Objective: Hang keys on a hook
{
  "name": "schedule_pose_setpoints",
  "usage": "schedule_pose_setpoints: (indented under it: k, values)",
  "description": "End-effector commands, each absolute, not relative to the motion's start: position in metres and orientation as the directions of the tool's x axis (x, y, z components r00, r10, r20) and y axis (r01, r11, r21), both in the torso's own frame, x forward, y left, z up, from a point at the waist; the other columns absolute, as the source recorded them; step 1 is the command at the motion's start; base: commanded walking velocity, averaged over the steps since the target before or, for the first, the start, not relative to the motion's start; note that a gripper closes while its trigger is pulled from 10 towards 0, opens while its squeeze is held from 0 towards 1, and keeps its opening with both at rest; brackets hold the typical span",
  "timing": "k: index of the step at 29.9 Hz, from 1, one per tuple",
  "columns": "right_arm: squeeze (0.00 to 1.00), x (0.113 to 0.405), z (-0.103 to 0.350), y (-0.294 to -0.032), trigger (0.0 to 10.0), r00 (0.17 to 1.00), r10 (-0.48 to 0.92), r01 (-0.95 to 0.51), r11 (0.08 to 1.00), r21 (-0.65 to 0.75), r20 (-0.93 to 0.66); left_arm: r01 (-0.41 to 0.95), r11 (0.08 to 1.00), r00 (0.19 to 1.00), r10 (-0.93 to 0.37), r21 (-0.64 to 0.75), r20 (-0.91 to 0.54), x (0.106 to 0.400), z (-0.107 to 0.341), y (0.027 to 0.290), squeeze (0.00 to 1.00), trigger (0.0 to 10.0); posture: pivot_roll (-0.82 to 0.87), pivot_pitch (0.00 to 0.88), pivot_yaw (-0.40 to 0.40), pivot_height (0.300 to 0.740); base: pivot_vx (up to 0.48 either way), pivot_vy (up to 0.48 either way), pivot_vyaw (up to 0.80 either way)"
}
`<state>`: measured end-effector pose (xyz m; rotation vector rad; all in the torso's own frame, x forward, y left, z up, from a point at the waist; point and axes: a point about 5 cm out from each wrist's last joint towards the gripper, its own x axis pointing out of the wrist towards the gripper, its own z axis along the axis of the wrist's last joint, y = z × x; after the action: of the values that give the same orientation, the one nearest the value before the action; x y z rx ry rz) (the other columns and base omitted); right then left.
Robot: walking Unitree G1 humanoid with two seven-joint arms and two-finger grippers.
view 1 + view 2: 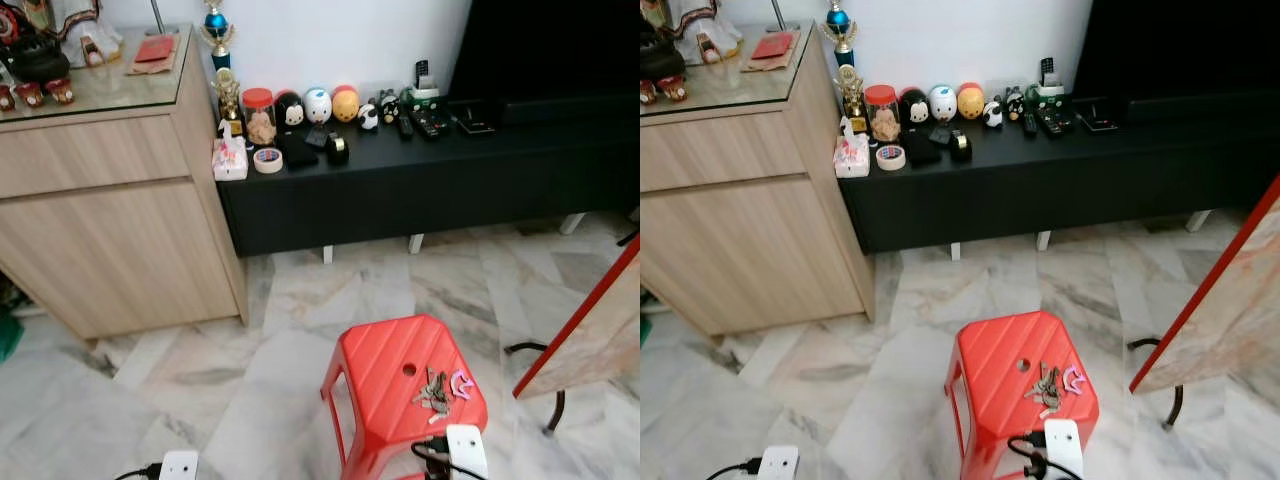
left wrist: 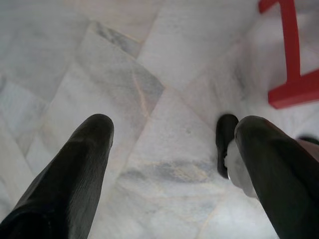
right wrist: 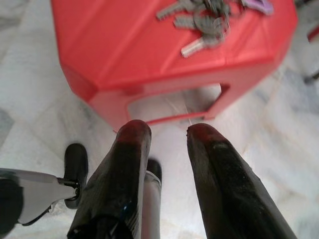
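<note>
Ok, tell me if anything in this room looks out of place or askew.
The keys lie loose in a heap on the red stool in the middle of the marble floor, an odd spot for them. A red-edged board also leans at a slant on the right.

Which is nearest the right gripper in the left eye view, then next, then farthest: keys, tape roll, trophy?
From the right gripper:
1. Keys, on the red stool just ahead.
2. Tape roll, on the black bench.
3. Trophy, by the wall, farthest.

Home living room: TV console (image 1: pixel 420 170), marble floor (image 1: pixel 300 300).
</note>
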<state>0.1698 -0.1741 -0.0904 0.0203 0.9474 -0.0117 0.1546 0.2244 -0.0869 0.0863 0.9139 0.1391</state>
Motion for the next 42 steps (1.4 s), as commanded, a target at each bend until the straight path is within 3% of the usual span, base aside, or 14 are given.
schedule_pose_setpoints:
  k: [1, 42]
  values:
    - [0.0, 0.1751, -0.0876, -0.1782, 10.0, 0.599, -0.01, 0.031, 0.999, 0.01, -0.801, -0.081, 0.988, 0.586, 0.156, 0.134, -0.796, 0.1481, -0.0902, 0.222, 0.0, 10.0, 0.04, 0.036, 0.014, 0.74, 0.0, -0.472, 0.0]
    - [0.0, 0.1801, -0.085, -0.1779, 10.0, 0.618, -0.011, 0.042, 0.999, 0.019, -0.786, -0.093, 0.989, 0.585, 0.149, 0.117, -0.797, 0.1493, -0.0905, 0.2191, 0.0, 10.0, 0.04, 0.035, 0.011, 0.74, 0.0, -0.012, 0.0]
